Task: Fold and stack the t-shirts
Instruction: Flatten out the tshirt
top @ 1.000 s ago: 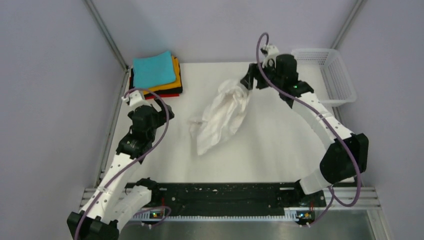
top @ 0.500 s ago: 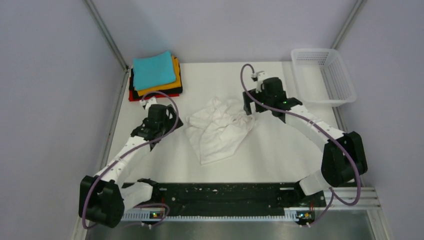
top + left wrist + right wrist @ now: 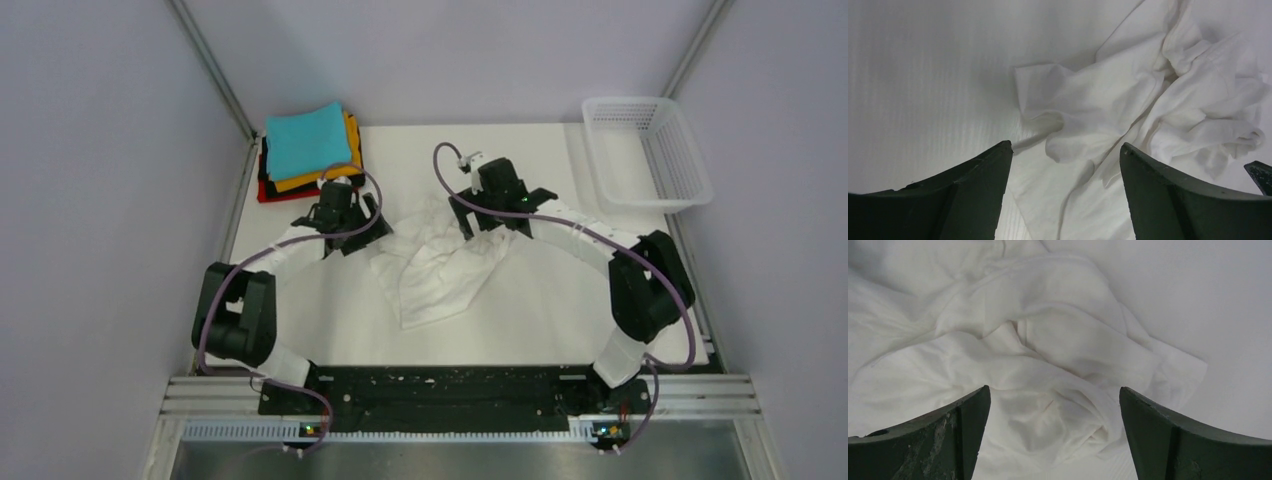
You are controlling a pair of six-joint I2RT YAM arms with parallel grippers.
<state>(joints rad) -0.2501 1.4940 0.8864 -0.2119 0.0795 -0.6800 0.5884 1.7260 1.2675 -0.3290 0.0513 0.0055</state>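
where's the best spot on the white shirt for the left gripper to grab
Probably the flat flap that juts from the white t-shirt onto the table, approached from the left arm's side. It lies thin and clear of the bunched folds, so the open left gripper should pinch an edge, not a wad.

Top cam overhead, wrist cams near shirt [image 3: 440, 265]

Shirt stack [image 3: 308, 150] far-left, basket [image 3: 690, 165] far-right, table [image 3: 540, 320] nearside

Left arm [image 3: 288, 246] and right arm [image 3: 575, 233] — white shells, black joints, a looping purple cable [image 3: 690, 325] each; dark green wedge fingers [image 3: 938, 440], the 7 o'clock one scuffed.
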